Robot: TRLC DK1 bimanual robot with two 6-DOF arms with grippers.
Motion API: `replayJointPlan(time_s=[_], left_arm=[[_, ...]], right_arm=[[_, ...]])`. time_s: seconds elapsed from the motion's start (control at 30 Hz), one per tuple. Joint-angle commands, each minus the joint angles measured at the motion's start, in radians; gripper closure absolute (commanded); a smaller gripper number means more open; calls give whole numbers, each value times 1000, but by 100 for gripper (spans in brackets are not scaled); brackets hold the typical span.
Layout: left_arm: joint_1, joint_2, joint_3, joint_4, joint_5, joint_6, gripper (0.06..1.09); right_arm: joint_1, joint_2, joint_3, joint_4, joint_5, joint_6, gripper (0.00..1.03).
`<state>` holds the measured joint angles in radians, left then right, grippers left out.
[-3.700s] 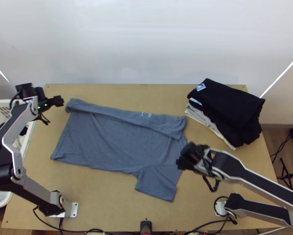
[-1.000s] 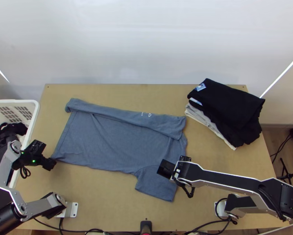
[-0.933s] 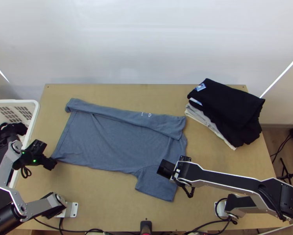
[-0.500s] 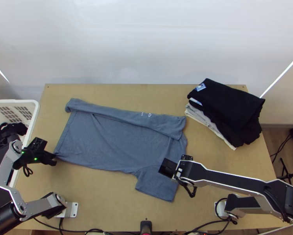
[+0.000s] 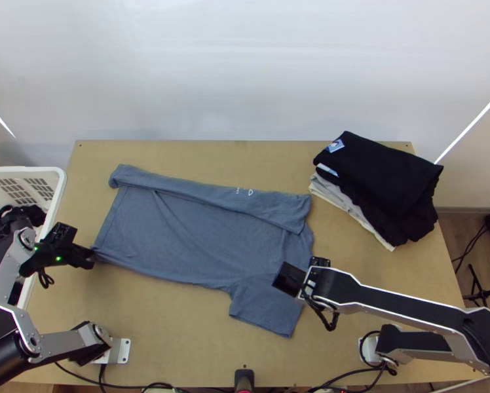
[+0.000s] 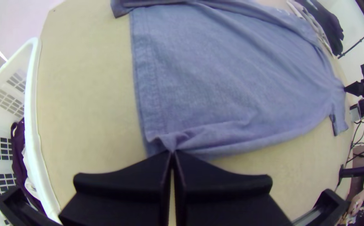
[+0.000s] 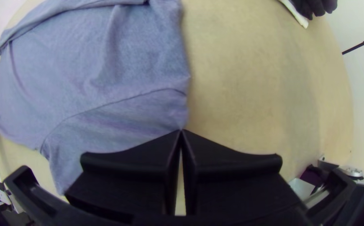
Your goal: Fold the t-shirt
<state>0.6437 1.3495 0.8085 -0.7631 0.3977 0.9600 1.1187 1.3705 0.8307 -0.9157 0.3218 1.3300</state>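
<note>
One blue t-shirt (image 5: 186,229) in left gripper (image 5: 91,255) and right gripper (image 5: 285,281).

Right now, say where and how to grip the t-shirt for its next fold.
Likely best from the near side, gripping the t-shirt by near hem corner and shoulder: its near edge lies unfolded, the far edge folded over.

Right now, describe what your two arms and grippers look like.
The left arm and right arm have silver-grey links, black joints and black cables looping near the wrists. Green lights dot the left wrist. The left gripper and right gripper each have two wide black fingers tapering to points.
</note>
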Motion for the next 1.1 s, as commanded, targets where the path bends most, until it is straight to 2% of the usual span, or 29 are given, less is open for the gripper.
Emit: replayJointPlan(time_s=[0.0, 0.43, 0.77, 1.07], left_arm=[[-26, 33, 44, 48, 7, -56, 105], [-105, 122, 173, 119, 7, -172, 105], [-197, 237, 353, 160, 7, -287, 105], [-234, 284, 429, 200, 7, -334, 105]], right_arm=[[-26, -54, -4, -14, 0, -11, 100], [-166, -59, 139, -45, 39, -49, 100], [-270, 48, 219, -18, 72, -81, 100], [-326, 131, 274, 24, 115, -91, 100]])
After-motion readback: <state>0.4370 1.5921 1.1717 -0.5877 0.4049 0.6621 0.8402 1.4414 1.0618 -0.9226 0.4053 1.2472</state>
